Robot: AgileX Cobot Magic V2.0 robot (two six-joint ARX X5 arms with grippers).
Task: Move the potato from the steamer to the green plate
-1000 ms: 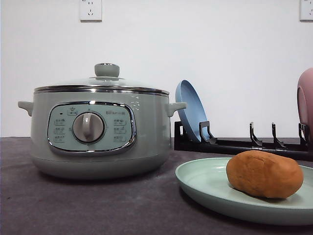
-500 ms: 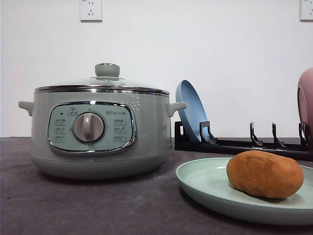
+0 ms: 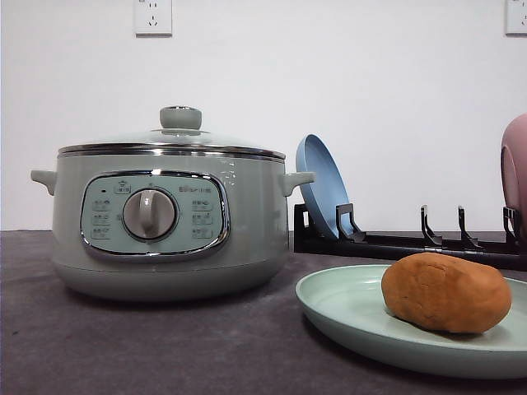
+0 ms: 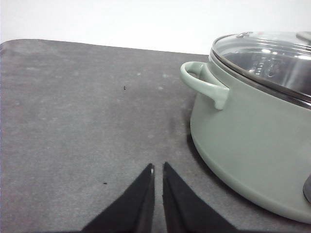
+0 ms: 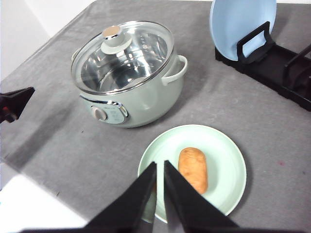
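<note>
Front view is showing the potato (image 3: 445, 292) lying on its side on the green plate (image 3: 346, 317), toward the plate's right part, with nothing holding it. From the right wrist camera the same potato (image 5: 193, 169) is sitting a little off the middle of the green plate (image 5: 223, 145), with its long side pointing toward the steamer (image 5: 127, 73). The plate is resting on the grey table cover (image 3: 165, 346), just beside the steamer (image 3: 165, 218) but not touching it.

The steamer is standing upright with its glass lid (image 5: 121, 56) on, the green knob (image 3: 179, 118) on top, and the round dial (image 3: 149, 215) facing the front camera. Through the lid the inside is looking like bare metal.

Behind the plate, a black dish rack (image 3: 395, 240) is standing near the steamer's right handle (image 3: 296, 179). A blue plate (image 3: 321, 188) is leaning upright in the rack's slot nearest to the steamer, and a pink dish (image 3: 515, 173) is showing at the rack's far end.

The right gripper (image 5: 160, 167) is held high and well short of the plate, pointing toward it, its jaws nearly together with a thin gap and nothing between them. The left gripper (image 4: 158, 169) is hanging over the bare cover on the other side of the steamer from the plate, near the steamer's side handle (image 4: 204, 83), its jaws also almost closed and empty.
</note>
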